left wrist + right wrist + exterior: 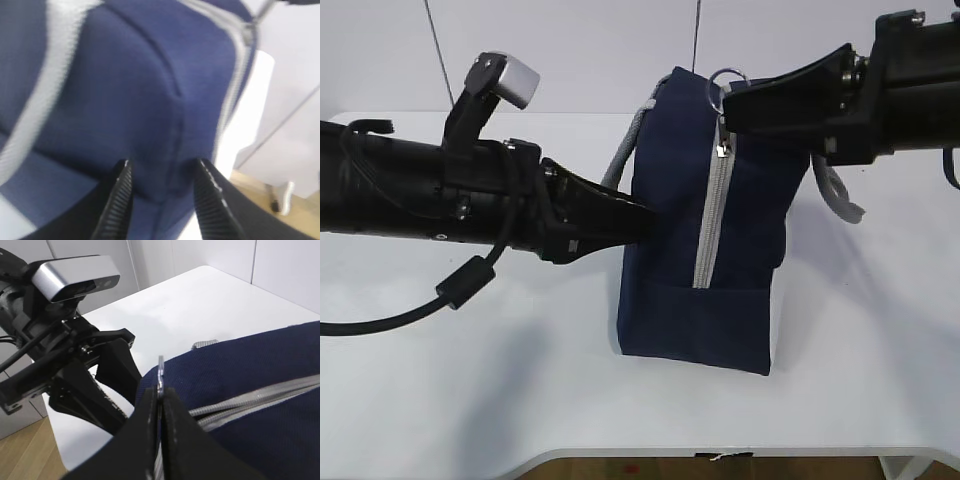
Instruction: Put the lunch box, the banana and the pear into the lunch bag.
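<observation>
The navy-blue lunch bag (pixel 670 200) stands upright on the white table, its grey zipper (pixel 712 215) running down the front. My right gripper (pixel 728 105) is shut on the zipper's metal ring pull (pixel 728 78) at the top of the bag; the right wrist view shows the ring (pixel 160 369) pinched between the fingers (pixel 150 410). My left gripper (pixel 645 215) is part open at the bag's left side, and a fold of the bag (pixel 125 100) sits between its ribbed fingers (pixel 120 200). The lunch box, banana and pear are out of view.
Grey strap handles hang at the bag's left (pixel 625 150) and right (pixel 840 195). The table (pixel 470 390) ends at a front edge near the bottom of the exterior view. The left arm and its camera (pixel 75 275) sit close to the bag's left side.
</observation>
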Action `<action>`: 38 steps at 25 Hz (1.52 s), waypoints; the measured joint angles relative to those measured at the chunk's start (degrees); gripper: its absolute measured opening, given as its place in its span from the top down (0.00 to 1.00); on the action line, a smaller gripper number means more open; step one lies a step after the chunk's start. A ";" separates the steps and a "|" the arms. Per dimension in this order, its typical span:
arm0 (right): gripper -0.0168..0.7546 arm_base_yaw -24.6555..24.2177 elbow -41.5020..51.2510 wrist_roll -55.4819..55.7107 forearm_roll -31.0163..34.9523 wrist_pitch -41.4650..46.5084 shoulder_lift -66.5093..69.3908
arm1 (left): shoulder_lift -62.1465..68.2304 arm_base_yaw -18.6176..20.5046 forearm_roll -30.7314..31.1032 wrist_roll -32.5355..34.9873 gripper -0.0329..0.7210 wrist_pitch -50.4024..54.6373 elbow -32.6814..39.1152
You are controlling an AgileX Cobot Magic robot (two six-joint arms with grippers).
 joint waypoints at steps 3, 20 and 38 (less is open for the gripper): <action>0.97 0.00 0.00 0.00 0.00 0.15 0.00 | 0.00 0.00 0.00 0.24 0.54 2.35 0.00; 0.97 0.00 0.00 0.00 0.00 0.37 0.00 | 0.00 0.00 0.17 1.60 0.64 1.10 0.00; 0.97 0.00 0.00 0.43 0.10 1.39 0.00 | 0.00 0.00 0.23 1.81 0.77 -0.91 -1.52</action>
